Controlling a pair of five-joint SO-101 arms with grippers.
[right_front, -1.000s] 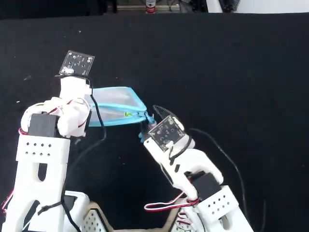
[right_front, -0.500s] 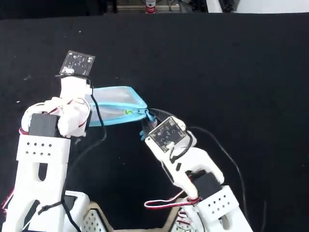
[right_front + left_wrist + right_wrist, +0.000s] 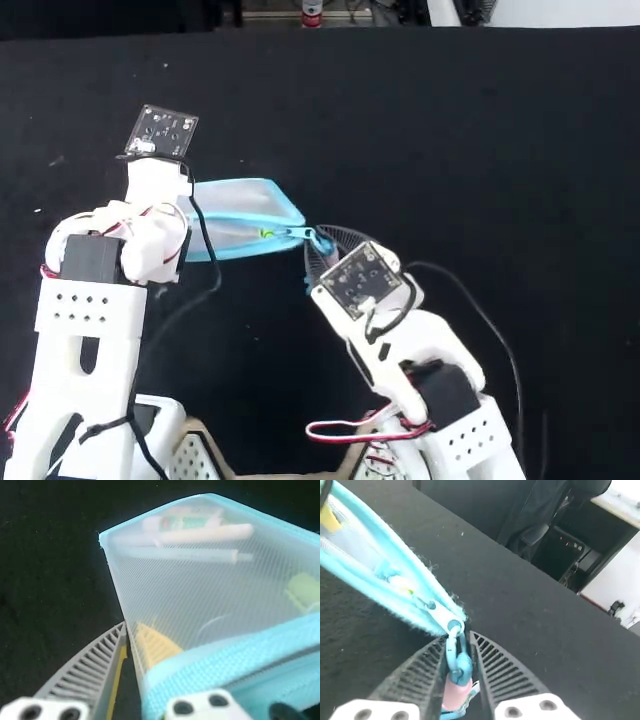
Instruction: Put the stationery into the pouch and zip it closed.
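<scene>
Since a second ago, the right gripper (image 3: 322,246) has been drawn a little to the right, and the pull (image 3: 454,655) has been dragged along with it. The pull, a blue ring with a pink tag, is pinched tight between ribbed grey fingers (image 3: 500,672). The pouch (image 3: 240,200), made of see-through mesh with soft blue edges, is held between the arms over the black table (image 3: 450,150). Its other end is clamped by the left gripper (image 3: 131,627). Pens (image 3: 200,532) are seen inside.

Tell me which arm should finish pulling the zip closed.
Right. The right gripper is shut on the zipper pull at one end of the pouch. The left gripper clamps the other end, so it is likely best left steadying it.
</scene>
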